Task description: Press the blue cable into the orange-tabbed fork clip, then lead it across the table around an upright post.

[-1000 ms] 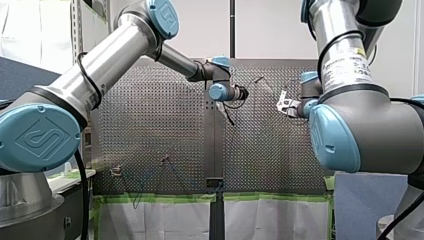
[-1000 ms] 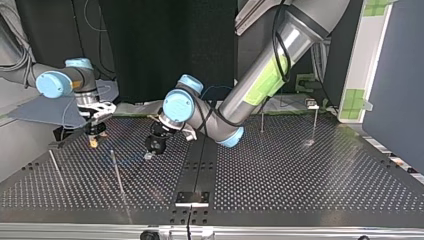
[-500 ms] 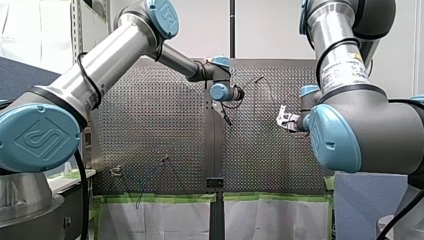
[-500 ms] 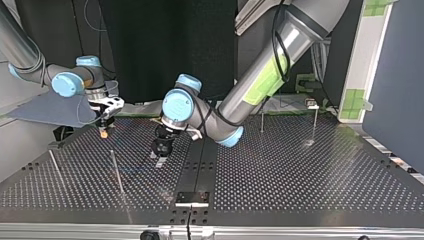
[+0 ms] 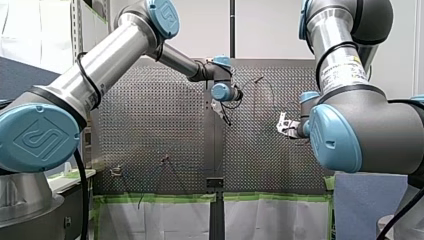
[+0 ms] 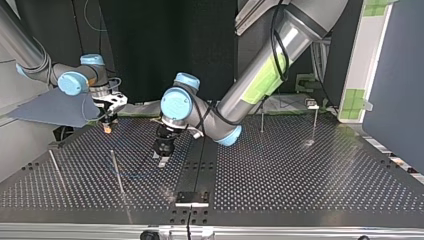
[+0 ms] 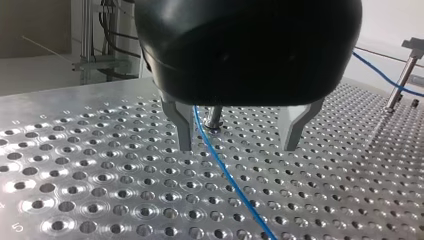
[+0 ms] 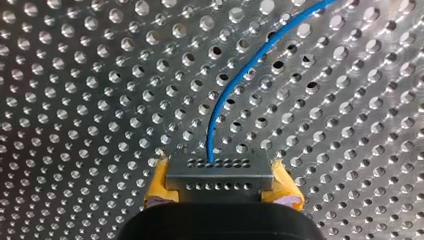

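Here, listed from the table's [image 6: 300, 190] near edge in the top view to its far edge.

- **Post** [image 6: 116, 170]: thin and upright, toward the left edge.
- **Cable** [image 7: 227, 175]: blue, thin and slack on the table, running between the two grippers. It looks light and limp, and probably slips or kinks easily. It is best pinched close to where it must bend.
- **Left gripper** [image 7: 239, 137]: mid-table. The metal fingers are spread and straddle the cable without gripping it.
- **Right gripper** [image 8: 217, 175]: toward the far left corner. The yellow pads are clenched on the cable.

The cable [image 7: 227, 175] runs over the table [image 7: 75, 200], between the jaws of my left gripper [image 7: 237, 146].
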Robot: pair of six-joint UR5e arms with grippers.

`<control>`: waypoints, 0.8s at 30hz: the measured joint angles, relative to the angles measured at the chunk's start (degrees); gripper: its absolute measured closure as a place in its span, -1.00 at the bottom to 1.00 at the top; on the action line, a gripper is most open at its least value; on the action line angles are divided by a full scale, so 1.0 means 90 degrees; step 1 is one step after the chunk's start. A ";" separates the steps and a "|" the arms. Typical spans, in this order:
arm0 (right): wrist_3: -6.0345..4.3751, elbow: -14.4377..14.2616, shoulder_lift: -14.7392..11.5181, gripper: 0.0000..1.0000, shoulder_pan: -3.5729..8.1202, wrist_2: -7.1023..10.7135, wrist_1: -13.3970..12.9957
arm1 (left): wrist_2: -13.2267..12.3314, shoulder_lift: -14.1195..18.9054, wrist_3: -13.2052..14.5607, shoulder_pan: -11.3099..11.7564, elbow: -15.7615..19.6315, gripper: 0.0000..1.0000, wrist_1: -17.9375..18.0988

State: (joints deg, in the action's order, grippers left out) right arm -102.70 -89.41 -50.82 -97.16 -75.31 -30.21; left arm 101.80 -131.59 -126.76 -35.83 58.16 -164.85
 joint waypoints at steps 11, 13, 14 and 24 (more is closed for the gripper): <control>0.0147 -0.0069 0.0311 1.00 -0.0002 -0.0147 -0.0022 | 0.0187 -0.0019 -0.0018 -0.0050 0.0000 -0.69 -0.0049; 0.0196 -0.0070 0.0394 1.00 -0.0006 -0.0224 -0.0022 | 0.0229 -0.0038 -0.0012 -0.0051 0.0000 -0.69 -0.0048; 0.0218 -0.0071 0.0427 1.00 -0.0007 -0.0260 -0.0022 | 0.0237 -0.0057 -0.0009 -0.0051 0.0000 -0.69 -0.0049; 0.0381 -0.0080 0.0822 1.00 -0.0012 -0.0552 -0.0168 | 0.0304 -0.0279 0.0055 -0.0059 0.0000 -0.69 -0.0061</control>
State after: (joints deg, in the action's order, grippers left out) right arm -99.28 -90.13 -43.41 -97.27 -80.28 -31.73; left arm 104.53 -134.10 -126.27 -36.37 58.16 -165.40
